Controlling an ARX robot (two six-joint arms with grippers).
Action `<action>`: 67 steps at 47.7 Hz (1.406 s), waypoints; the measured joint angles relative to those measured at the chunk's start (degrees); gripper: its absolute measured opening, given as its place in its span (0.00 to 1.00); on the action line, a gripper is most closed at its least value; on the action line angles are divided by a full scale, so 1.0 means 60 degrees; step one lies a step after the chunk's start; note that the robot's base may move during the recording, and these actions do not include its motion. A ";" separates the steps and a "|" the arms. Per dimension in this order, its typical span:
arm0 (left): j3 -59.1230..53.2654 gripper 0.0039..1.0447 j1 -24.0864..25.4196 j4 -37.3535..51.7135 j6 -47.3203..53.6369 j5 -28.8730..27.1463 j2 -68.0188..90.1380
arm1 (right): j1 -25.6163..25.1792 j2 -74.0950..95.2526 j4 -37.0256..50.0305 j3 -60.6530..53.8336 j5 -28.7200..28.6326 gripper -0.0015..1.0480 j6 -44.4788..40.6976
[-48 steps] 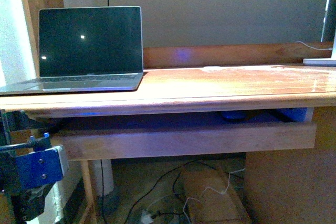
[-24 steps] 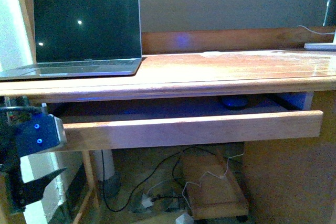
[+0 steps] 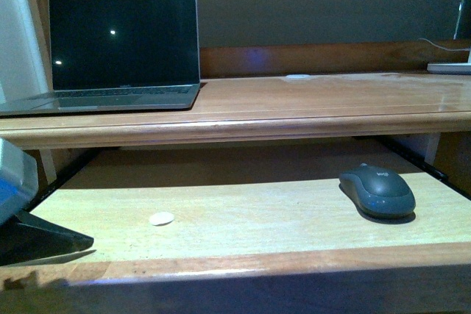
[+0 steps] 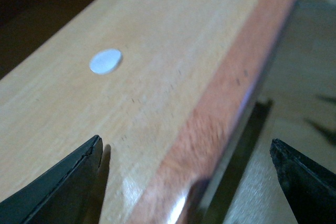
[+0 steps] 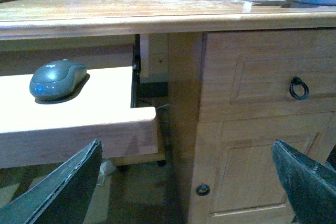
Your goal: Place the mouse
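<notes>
A wooden desk spans the front view, and beneath its top a pale sliding shelf extends forward toward the camera, bounded by a darker front rail. An open laptop with a dark screen stands on the left part of the desk top. In the right wrist view a cabinet adjoins the shelf's right end, carrying a ring pull above and a small knob below. The left gripper sits at the shelf's left front corner with its fingers spread wide. One finger lies over the pale shelf surface and the other beyond the front rail, so the rail passes between them unclamped; whether either pad touches the wood cannot be told. The right gripper hangs in front of the cabinet and the shelf's right end, its fingers equally wide apart and holding nothing. The mouse rests flat on the right part of the shelf, set back from the front rail. It is well apart from the left gripper, the breadth of the shelf lying between them. It is nearer the right gripper, though outside its span, off to the side of one finger and farther back, and it touches neither gripper. A small white disc lies on the shelf left of centre, near the left gripper's inner finger.
</notes>
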 joint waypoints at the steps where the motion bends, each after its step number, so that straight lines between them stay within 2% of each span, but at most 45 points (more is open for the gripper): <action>1: -0.0182 0.93 -0.0069 0.0674 -0.1002 -0.0087 -0.0251 | 0.0000 0.0000 0.0000 0.0000 -0.0004 0.93 0.0000; 5: -0.0397 0.93 -0.0197 0.2025 -0.3351 -0.0583 -0.0969 | 0.0000 0.0000 0.0000 0.0000 0.0000 0.93 0.0000; 8: -0.0525 0.93 -0.0346 0.2743 -0.5246 -0.1435 -0.1738 | 0.0000 0.0000 0.0000 0.0000 -0.0004 0.93 0.0000; 13: -0.0903 0.93 -0.0590 0.2426 -0.7435 -0.3024 -0.2878 | 0.0000 0.0000 0.0000 0.0000 -0.0004 0.93 0.0000; 19: -0.1708 0.93 -0.0856 0.1322 -0.8834 -0.4867 -0.4240 | 0.0000 0.0000 0.0000 0.0000 0.0000 0.93 0.0000; 26: -0.2452 0.93 -0.1413 -0.0036 -0.9923 -0.5683 -0.6280 | 0.0000 0.0000 0.0000 -0.0004 -0.0004 0.93 0.0000; 29: -0.3060 0.84 -0.2320 0.0280 -0.9293 -0.7887 -0.7533 | 0.0000 0.0000 0.0000 -0.0004 -0.0004 0.93 0.0000; 32: -0.3523 0.74 -0.2867 -0.0120 -0.8404 -0.9796 -0.8743 | 0.0000 0.0000 0.0000 -0.0004 0.0000 0.93 0.0000; 35: -0.3942 0.64 -0.3024 -0.1038 -0.7675 -1.1009 -1.0072 | 0.0000 0.0000 0.0000 -0.0004 0.0004 0.93 0.0000; 36: -0.4062 0.60 -0.3024 -0.1402 -0.7497 -1.1151 -1.0491 | 0.0000 0.0000 0.0000 0.0000 0.0000 0.93 0.0000; 42: -0.4772 0.40 -0.2357 -0.2160 -0.7005 -1.0338 -1.2367 | 0.0000 0.0000 0.0000 0.0000 -0.0004 0.93 0.0000; 53: -0.5053 0.02 -0.1144 -0.2291 -0.6819 -0.9194 -1.2950 | 0.0000 0.0000 0.0000 0.0000 0.0000 0.93 0.0000; 56: -0.5125 0.02 -0.0138 -0.2368 -0.6757 -0.7970 -1.3096 | 0.0000 0.0000 0.0000 -0.0004 -0.0007 0.93 0.0000; 58: -0.5155 0.02 0.0255 -0.2368 -0.6750 -0.7934 -1.3129 | -0.0047 0.0044 -0.0047 0.0004 -0.0200 0.93 0.0153; 60: -0.5191 0.02 0.0321 -0.2364 -0.6747 -0.7854 -1.3183 | -0.0459 0.0546 -0.0087 0.0073 -0.1479 0.93 0.0958; 61: -0.5275 0.02 0.0335 -0.2361 -0.6743 -0.7799 -1.3289 | -0.0627 0.1133 0.0306 0.0098 -0.1985 0.93 0.1523; 62: -0.5359 0.02 0.0339 -0.2357 -0.6743 -0.7792 -1.3373 | -0.0688 0.1599 0.0696 0.0113 -0.2095 0.93 0.1898; 67: -0.5614 0.02 0.0357 -0.2361 -0.6739 -0.7788 -1.3526 | -0.0809 0.4932 0.3730 0.0459 -0.1661 0.93 0.3093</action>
